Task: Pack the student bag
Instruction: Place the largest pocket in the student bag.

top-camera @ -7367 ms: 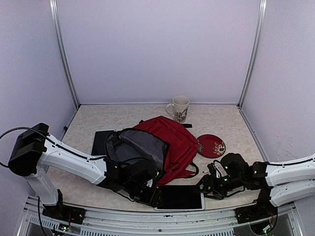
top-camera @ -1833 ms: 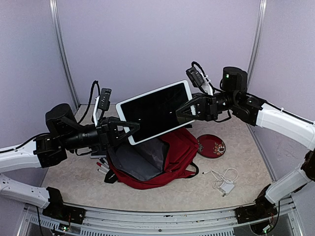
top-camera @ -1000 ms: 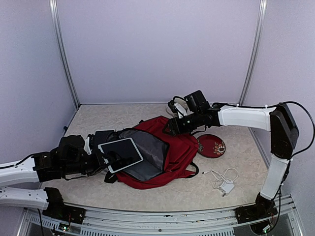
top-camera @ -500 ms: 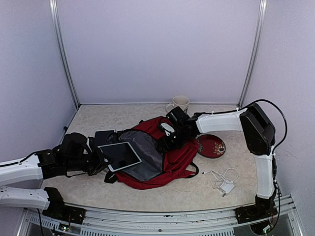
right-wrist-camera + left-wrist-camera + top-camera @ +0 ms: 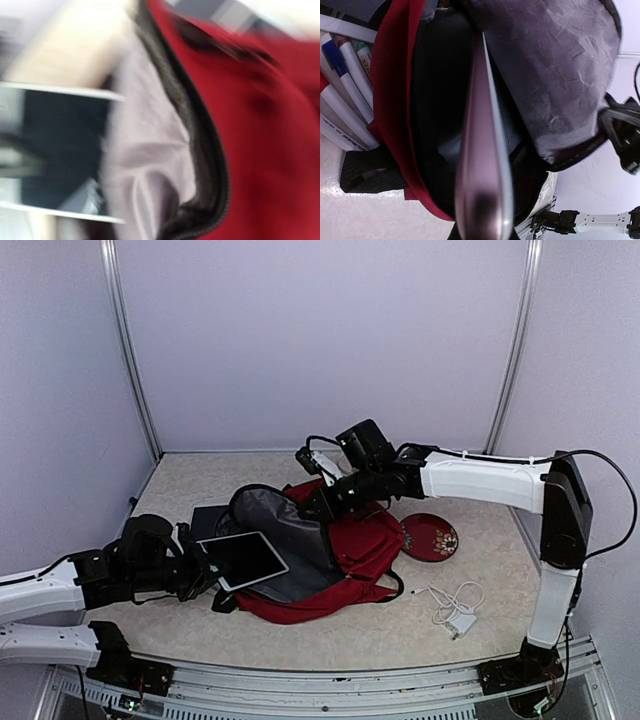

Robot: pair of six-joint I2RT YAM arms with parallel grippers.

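Observation:
The dark red student bag (image 5: pixel 365 540) lies mid-table with its grey-lined main compartment (image 5: pixel 290 535) gaping toward the left. My right gripper (image 5: pixel 318 502) is shut on the upper rim of that opening and holds the flap raised. Its wrist view is blurred and shows the black zipper edge (image 5: pixel 202 150), red fabric and grey lining (image 5: pixel 145 165). My left gripper (image 5: pixel 207 568) is shut on a white-framed tablet (image 5: pixel 245 560), which is tilted with its far edge at the bag's mouth. In the left wrist view the tablet (image 5: pixel 485 165) is seen edge-on, pointing into the dark interior (image 5: pixel 440 100).
A round red patterned plate (image 5: pixel 430 537) lies right of the bag. A white charger with cable (image 5: pixel 455 608) sits at the front right. A black notebook (image 5: pixel 205 520) lies left of the bag, and several markers (image 5: pixel 345 100) lie beside it.
My right gripper has closed on the bag's upper rim and lifted it up and back, so the opening stands taller. The left arm and tablet have moved up from the front of the table to the bag's mouth.

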